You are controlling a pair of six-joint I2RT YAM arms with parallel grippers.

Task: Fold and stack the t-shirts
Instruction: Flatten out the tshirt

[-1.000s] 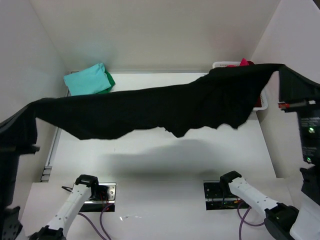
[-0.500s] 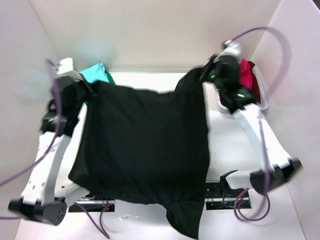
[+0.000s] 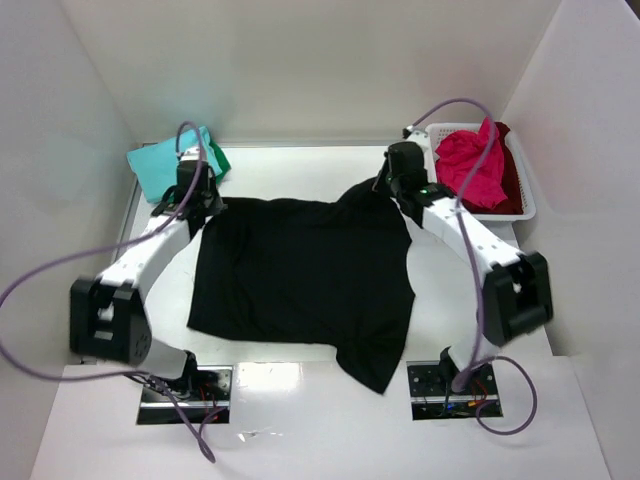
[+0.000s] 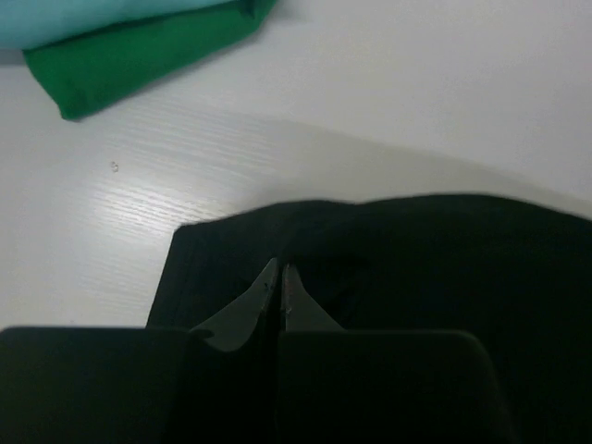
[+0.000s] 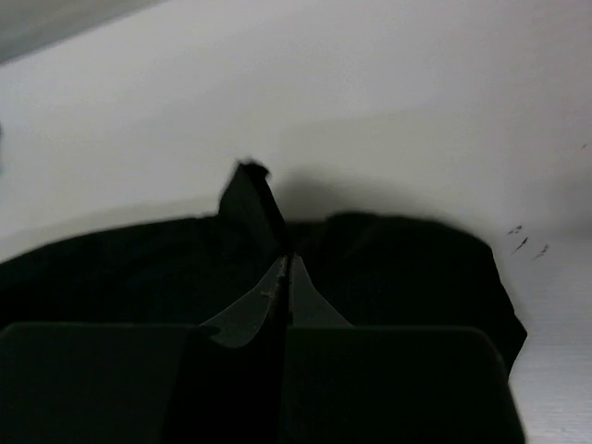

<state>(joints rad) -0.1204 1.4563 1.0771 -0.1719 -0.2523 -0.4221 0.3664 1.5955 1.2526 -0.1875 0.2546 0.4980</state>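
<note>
Tabletop [image 3: 300, 165]: one black t-shirt [image 3: 300, 270], one basket [image 3: 452, 127]

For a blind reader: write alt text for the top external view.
A black t-shirt lies spread on the table, its far corners pinched by the left gripper and right gripper. A folded teal shirt and green shirt sit far left; a white basket far right holds a pink-red shirt and dark red shirt.

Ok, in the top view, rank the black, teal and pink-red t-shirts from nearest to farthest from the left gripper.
1. black t-shirt, its far-left corner in the left gripper.
2. teal t-shirt, just beyond, far left.
3. pink-red t-shirt, in the basket, far right.
</note>
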